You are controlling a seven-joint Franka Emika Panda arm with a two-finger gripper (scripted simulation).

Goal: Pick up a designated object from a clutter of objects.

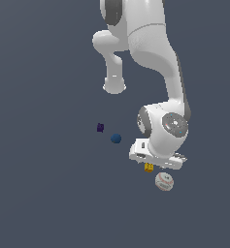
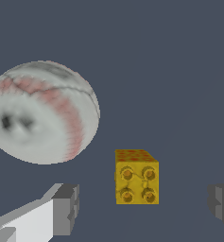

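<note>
The designated object, a tiny yellow-orange block point(image 2: 136, 177) with small bumps, lies on the grey floor between my two fingertips, with gaps on both sides. My gripper point(image 2: 144, 203) is open around it; one dark pad point(image 2: 66, 208) and the other pad point(image 2: 221, 204) flank the block. In the exterior view the block point(image 1: 149, 167) peeks out just under the hand, and the gripper point(image 1: 153, 164) itself is plainly visible below the wrist. The white red-stitched baseball point(image 2: 42, 112) sits close beside the block, also seen in the exterior view point(image 1: 164, 181).
A blue ball point(image 1: 116, 138) and a dark purple block point(image 1: 100, 127) lie apart toward the exterior view's left of the hand. The arm's white links rise above the hand in the exterior view.
</note>
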